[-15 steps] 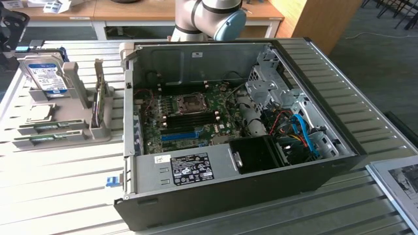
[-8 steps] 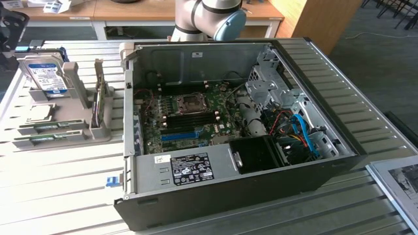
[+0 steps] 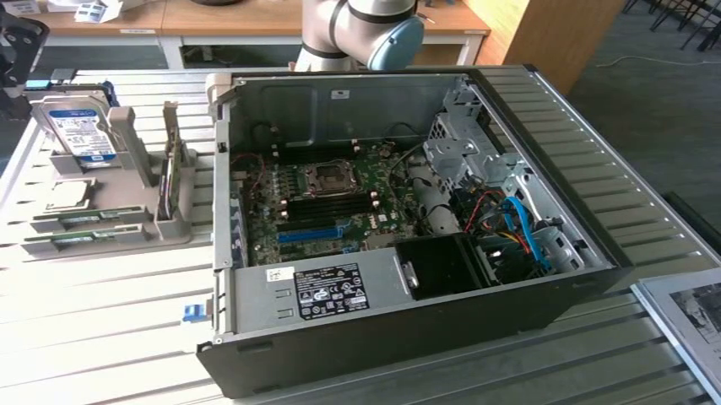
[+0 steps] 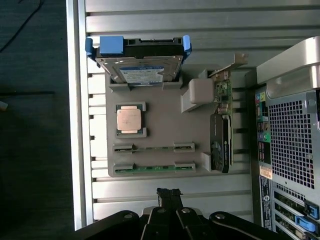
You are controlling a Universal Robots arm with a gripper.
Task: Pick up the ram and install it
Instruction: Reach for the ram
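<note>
Here, the slatted table (image 3: 113, 287) carries an open computer case (image 3: 383, 337) across its middle and a grey parts holder (image 4: 165, 120) near its edge at the exterior view's left. Two ram sticks stand on edge in parallel slots of the holder. The outer ram stick (image 4: 153, 167) runs along the holder's rim farthest from the hard drive (image 4: 140, 67). The inner ram stick (image 4: 153, 148) sits just beside it, between it and the processor chip (image 4: 129, 119). A graphics card (image 4: 221, 145) stands on edge at the holder's side nearest the case. The gripper (image 4: 168, 192) is clenched, fingertips together and grasping nothing, over bare table slats near the outer ram stick but apart from it. The motherboard (image 3: 327, 202) lies exposed inside the case, and the robot arm (image 3: 360, 29) stands at the table's far edge.
</note>
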